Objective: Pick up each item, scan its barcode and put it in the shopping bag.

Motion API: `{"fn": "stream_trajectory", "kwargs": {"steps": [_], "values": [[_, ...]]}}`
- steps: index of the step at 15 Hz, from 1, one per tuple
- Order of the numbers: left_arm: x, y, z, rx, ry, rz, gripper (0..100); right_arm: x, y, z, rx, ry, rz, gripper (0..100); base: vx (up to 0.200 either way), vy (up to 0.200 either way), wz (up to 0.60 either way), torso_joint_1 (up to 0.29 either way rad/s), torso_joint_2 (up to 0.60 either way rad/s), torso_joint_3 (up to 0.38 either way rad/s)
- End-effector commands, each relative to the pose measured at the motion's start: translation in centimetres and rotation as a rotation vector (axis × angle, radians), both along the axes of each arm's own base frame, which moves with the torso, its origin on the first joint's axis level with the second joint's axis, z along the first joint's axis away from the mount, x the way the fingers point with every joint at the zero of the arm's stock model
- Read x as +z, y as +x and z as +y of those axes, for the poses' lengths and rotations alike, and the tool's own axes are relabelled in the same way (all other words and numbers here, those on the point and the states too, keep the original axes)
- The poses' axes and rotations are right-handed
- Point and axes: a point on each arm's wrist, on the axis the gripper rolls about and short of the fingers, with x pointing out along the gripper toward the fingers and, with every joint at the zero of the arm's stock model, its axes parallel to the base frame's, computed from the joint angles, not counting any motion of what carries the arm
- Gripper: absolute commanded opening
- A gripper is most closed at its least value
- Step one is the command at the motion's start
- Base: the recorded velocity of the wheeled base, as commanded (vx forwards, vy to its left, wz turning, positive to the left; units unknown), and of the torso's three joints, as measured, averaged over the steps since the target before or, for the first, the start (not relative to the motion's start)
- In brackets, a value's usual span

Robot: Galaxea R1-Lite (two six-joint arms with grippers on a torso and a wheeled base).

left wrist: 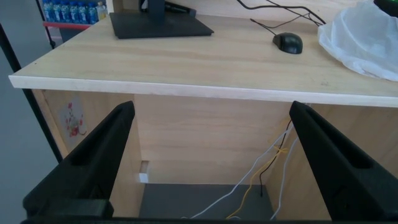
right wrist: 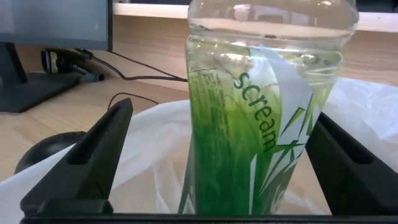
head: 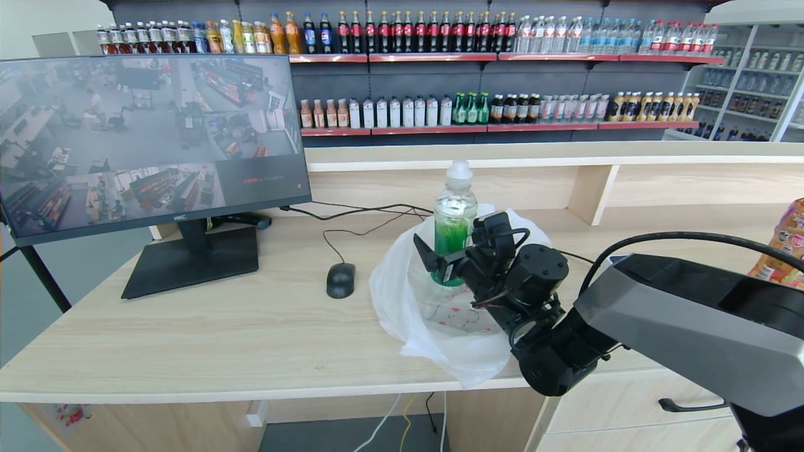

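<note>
A clear bottle with a green label and white cap (head: 454,220) (right wrist: 261,124) stands upright inside the white plastic shopping bag (head: 402,295) (right wrist: 155,137) on the wooden counter. My right gripper (head: 453,242) (right wrist: 219,115) is open, one finger on each side of the bottle's lower half; a gap shows on at least one side. Below the counter's front edge, off to the left, my left gripper (left wrist: 211,109) is open with nothing in it. It faces the counter's front panel, with the bag (left wrist: 367,37) far off on top.
A monitor (head: 151,138) on a black stand sits at the counter's left, a black mouse (head: 340,279) (left wrist: 288,42) and cables between it and the bag. An orange drink bottle stands at the far right. A raised ledge (head: 565,157) runs behind.
</note>
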Motion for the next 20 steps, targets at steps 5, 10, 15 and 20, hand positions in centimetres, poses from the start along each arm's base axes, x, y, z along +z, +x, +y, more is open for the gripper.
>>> {"fn": "stream_trajectory", "kwargs": {"steps": [5,10,15,20], "values": [[0.0,0.0,0.0,0.0,0.001,0.0,100,1.1,-2.1,-2.1,-0.021,-0.023,0.042,100,0.0,0.0,0.0,0.0,0.0,0.0],[0.0,0.0,0.0,0.0,0.001,0.0,100,3.7,-5.1,-3.7,-0.017,-0.018,0.039,100,0.0,0.0,0.0,0.0,0.0,0.0],[0.0,0.0,0.0,0.0,0.001,0.001,100,6.1,-7.8,-5.3,-0.001,0.037,0.04,100,0.0,0.0,0.0,0.0,0.0,0.0],[0.0,0.0,0.0,0.0,0.0,0.0,100,5.4,-8.3,-5.5,0.006,0.045,0.082,100,-0.16,0.0,0.0,0.005,0.0,0.003]]}}
